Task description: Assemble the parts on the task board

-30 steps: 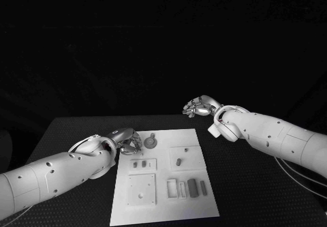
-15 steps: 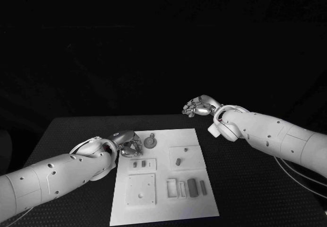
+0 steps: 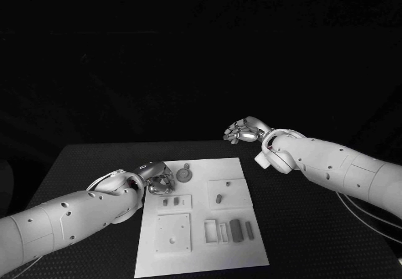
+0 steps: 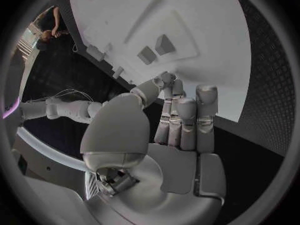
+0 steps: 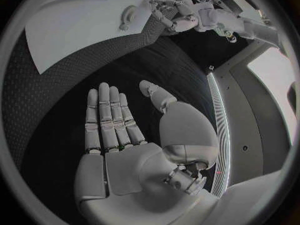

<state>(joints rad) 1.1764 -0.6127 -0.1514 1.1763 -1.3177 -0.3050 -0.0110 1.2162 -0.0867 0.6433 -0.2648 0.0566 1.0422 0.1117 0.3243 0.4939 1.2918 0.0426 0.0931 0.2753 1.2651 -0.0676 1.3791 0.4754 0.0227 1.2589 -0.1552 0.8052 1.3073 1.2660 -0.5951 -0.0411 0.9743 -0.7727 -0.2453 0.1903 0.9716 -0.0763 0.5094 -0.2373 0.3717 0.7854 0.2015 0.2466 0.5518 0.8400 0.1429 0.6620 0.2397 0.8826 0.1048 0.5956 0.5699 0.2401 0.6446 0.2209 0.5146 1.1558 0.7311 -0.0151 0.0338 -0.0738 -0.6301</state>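
The left hand is held empty, fingers apart, at the task board's far left corner. The right hand is kept flat and empty above the counter.

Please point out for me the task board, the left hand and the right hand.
task board [image 3: 234,168], head view, bare far right corner of the white plate.
left hand [image 3: 155,177], head view, middle of the hand at the board's left edge.
right hand [image 5: 128,130], right wrist view, flat fingers and palm.

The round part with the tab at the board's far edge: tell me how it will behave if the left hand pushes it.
The round part lies flat on the smooth task board, so it would probably slide rather than tip. It looks small and likely light. Its tab may make it swivel.
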